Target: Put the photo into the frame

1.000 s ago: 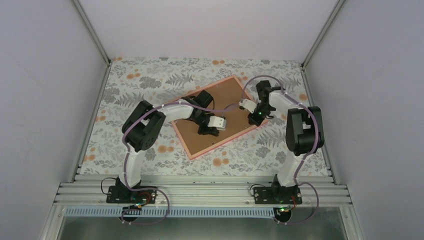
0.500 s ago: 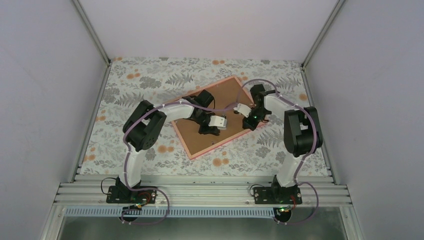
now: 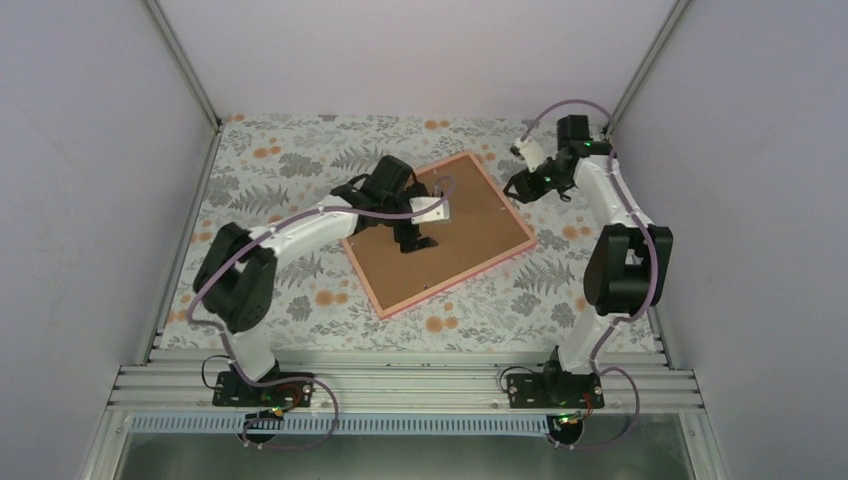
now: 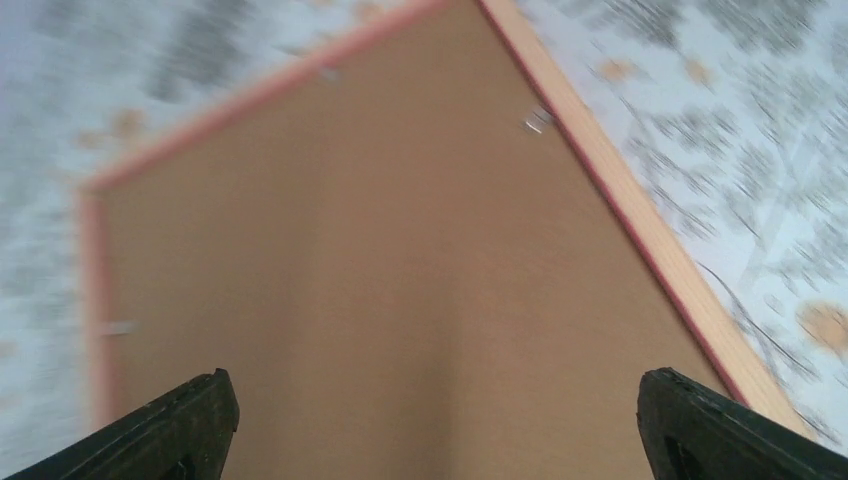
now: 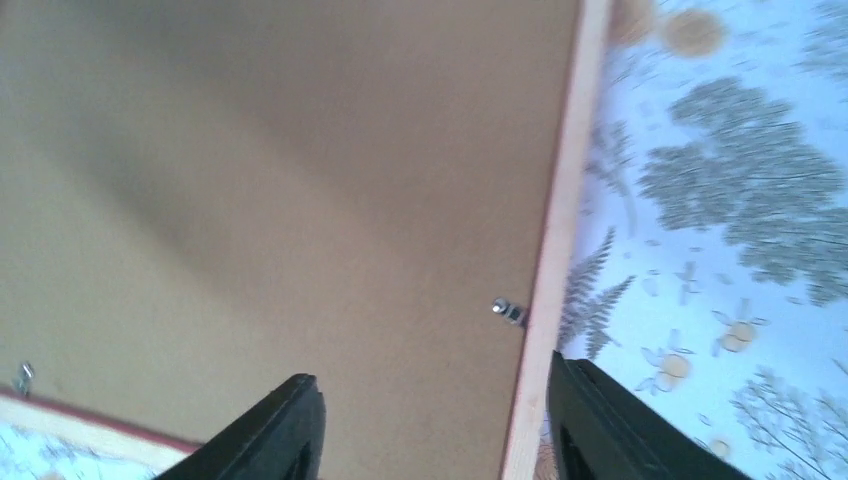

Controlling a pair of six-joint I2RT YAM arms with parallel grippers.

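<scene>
Now, as things lie:
Frame point(image 4: 645, 240): flat on the floral table cover point(image 3: 290, 150), its paler back upward, turned at a slant to the table's edges, about mid-table and a little toward the far side.
Backing board point(image 3: 440, 250): plain brown, seated inside the frame and filling it edge to edge.
Photo: not visible; whether it sits under the board cannot be told.
Metal tab point(image 5: 508, 311): a small silver one at the frame's inner edge, on the board's rim; others of the kind seem to show in the left wrist view, which is too blurred to be sure.
Left gripper point(image 3: 417, 240): above the far half of the board, pointing down at it; jaws spread wide, with only bare board between them.
Right gripper point(image 5: 430, 400): out by the frame's far right side, apart from the left one; jaws parted about halfway, gripping nothing, with the frame's edge and the board seen below them.
Contact: neither gripper visibly touches the frame or the board, though their height above it is hard to judge.
</scene>
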